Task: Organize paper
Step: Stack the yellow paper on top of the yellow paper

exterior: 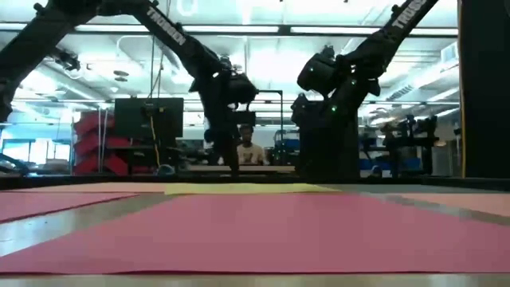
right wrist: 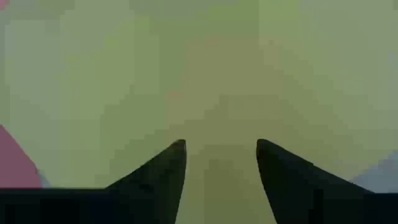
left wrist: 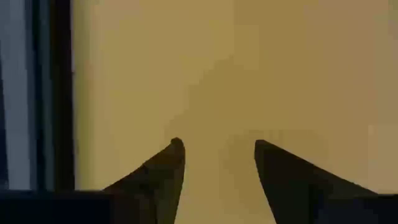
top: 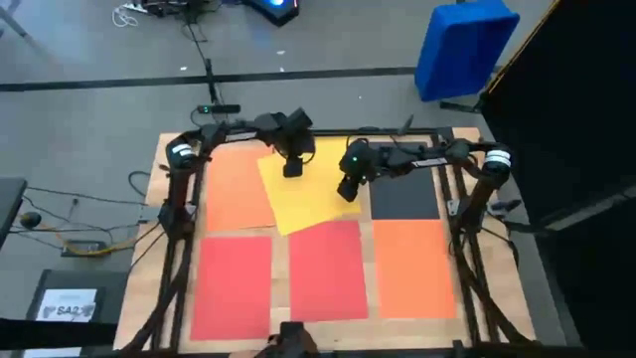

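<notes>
High view: both end effectors over the yellow sheet (top: pixel 303 194).
Left end effector (left wrist: pixel 215 149) and right end effector (right wrist: pixel 217 149) hover over it, fingers apart, far-centre tabletop (top: pixel 159 184), tilted.

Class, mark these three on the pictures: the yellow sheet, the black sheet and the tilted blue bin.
yellow sheet (top: pixel 303 204), high view, on its bare lower half.
black sheet (top: pixel 405 199), high view, on its middle.
blue bin (top: pixel 462 45), high view, on its broad blue face.
</notes>
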